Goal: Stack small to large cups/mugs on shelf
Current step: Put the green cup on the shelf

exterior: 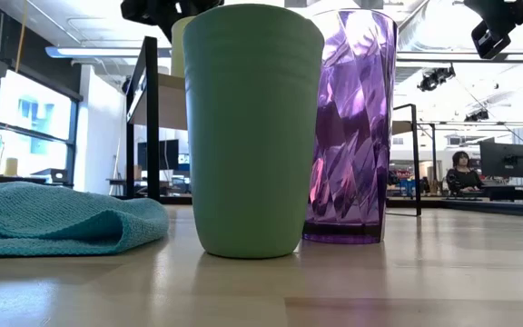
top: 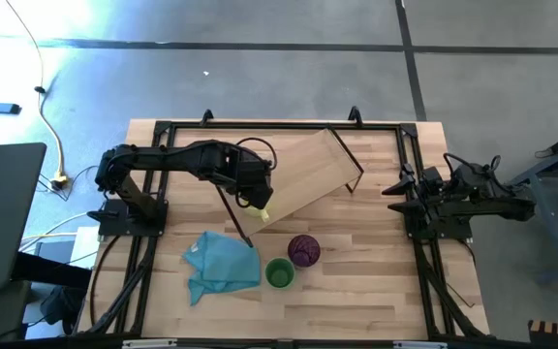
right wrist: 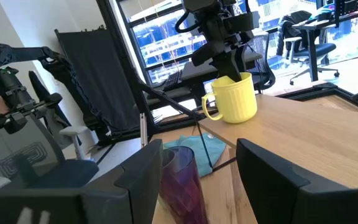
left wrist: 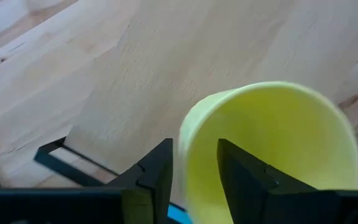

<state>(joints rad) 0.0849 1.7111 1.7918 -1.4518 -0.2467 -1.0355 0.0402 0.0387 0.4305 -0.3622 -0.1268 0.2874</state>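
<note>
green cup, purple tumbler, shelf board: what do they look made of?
Green cup: probably matte plastic, opaque, dull even surface with faint moulded rings near the rim.
Purple tumbler: probably clear glossy plastic, possibly glass; light passes through its faceted wall with bright glints.
Shelf: pale unfinished-looking wood board, fine grain visible in the left wrist view, on thin black metal legs.

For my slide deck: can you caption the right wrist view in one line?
The left gripper straddles the rim of the yellow mug, which stands on the shelf; purple tumbler in foreground.
</note>
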